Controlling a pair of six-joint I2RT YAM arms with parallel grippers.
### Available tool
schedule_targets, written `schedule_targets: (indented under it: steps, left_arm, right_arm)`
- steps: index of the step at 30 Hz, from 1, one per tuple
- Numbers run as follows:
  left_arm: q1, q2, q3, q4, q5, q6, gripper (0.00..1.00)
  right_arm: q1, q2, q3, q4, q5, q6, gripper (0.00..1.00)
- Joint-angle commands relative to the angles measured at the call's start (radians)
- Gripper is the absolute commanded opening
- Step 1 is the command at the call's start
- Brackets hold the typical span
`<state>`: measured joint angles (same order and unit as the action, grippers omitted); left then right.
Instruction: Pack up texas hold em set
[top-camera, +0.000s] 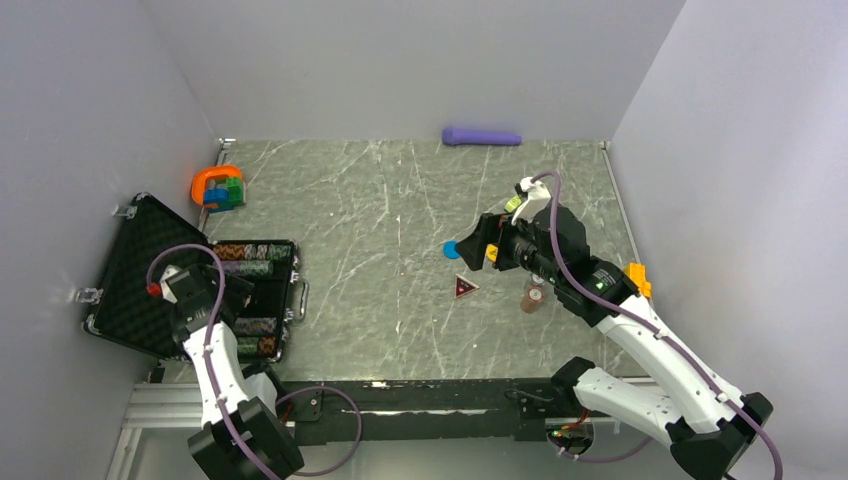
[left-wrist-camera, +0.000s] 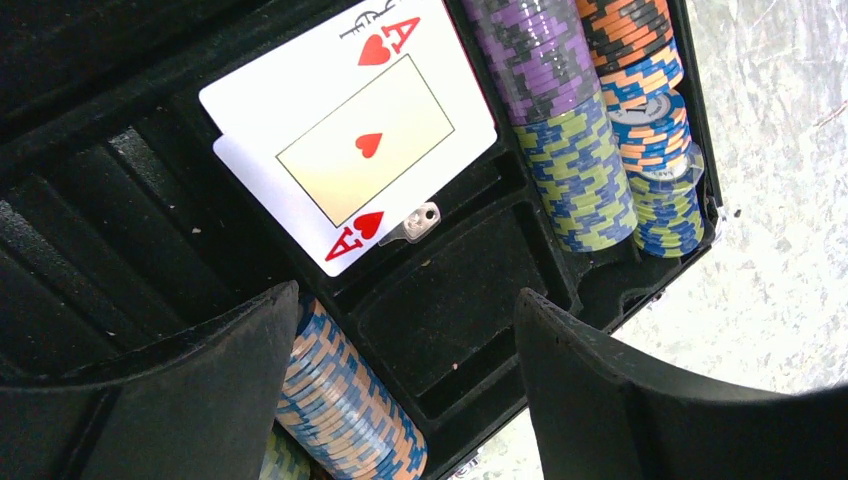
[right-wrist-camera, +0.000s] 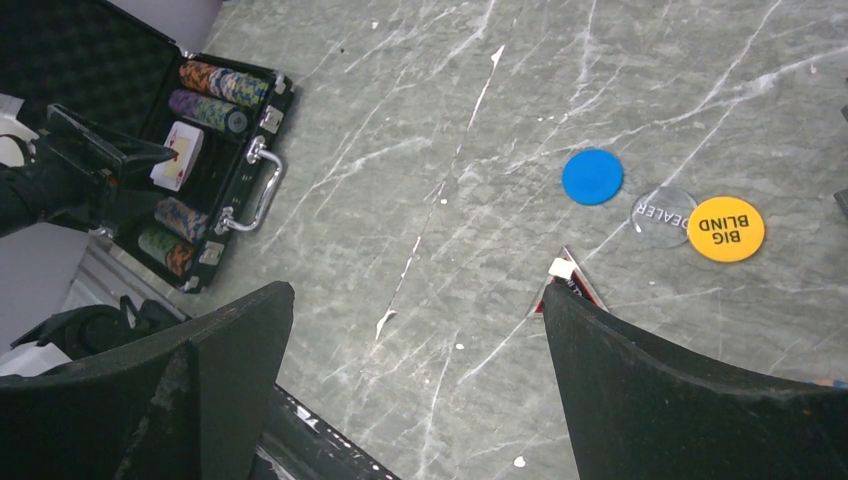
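Note:
The black foam-lined case (top-camera: 130, 262) lies open at the left, lid back. Its tray holds striped chip stacks (left-wrist-camera: 578, 180) and cards with the ace of hearts on top (left-wrist-camera: 350, 140); a small key (left-wrist-camera: 415, 225) lies beside the cards. My left gripper (top-camera: 238, 290) hovers open and empty over the tray (left-wrist-camera: 405, 300), next to a blue-and-orange stack (left-wrist-camera: 345, 400). My right gripper (top-camera: 472, 245) is open and empty above the table (right-wrist-camera: 415, 295). Below it lie a blue disc (right-wrist-camera: 592, 177), a clear dealer disc (right-wrist-camera: 662, 215), a yellow Big Blind disc (right-wrist-camera: 726, 229) and a dark red triangle (right-wrist-camera: 568, 290), partly hidden by my right finger.
An orange ring toy with coloured blocks (top-camera: 218, 187) stands at the back left. A purple cylinder (top-camera: 482, 136) lies against the back wall. Grey walls close in the left, back and right. A small round brownish piece (top-camera: 533, 297) lies under the right arm.

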<state>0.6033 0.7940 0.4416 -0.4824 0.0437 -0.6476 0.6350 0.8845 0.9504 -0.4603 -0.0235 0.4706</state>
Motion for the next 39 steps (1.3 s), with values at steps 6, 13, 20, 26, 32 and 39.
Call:
schedule_targets:
  steps: [6, 13, 20, 26, 32, 39]
  left_arm:
    - [-0.048, -0.032, -0.046, -0.047, 0.052, -0.038, 0.82]
    - [-0.069, -0.016, -0.063, -0.038, 0.073, -0.035, 0.82]
    - [-0.070, -0.039, 0.021, -0.076, -0.001, 0.004, 0.95]
    - [-0.071, -0.036, 0.173, -0.133, -0.115, 0.110, 0.99]
    - [-0.127, -0.058, 0.300, -0.171, -0.290, 0.228, 0.99]
    - [-0.399, 0.049, 0.451, -0.137, -0.394, 0.326, 0.99]
  right_arm:
    - [-0.003, 0.019, -0.001, 0.061, 0.021, -0.023, 1.00]
    - [-0.003, 0.027, -0.002, 0.059, 0.021, -0.020, 1.00]
    - [-0.002, 0.027, 0.009, 0.035, 0.047, -0.034, 1.00]
    - [-0.006, 0.037, 0.024, -0.007, 0.081, -0.046, 1.00]
    - [-0.020, 0.029, 0.033, -0.078, 0.163, -0.068, 1.00]
    - [-0.093, 0.015, -0.014, -0.178, 0.211, -0.043, 1.00]
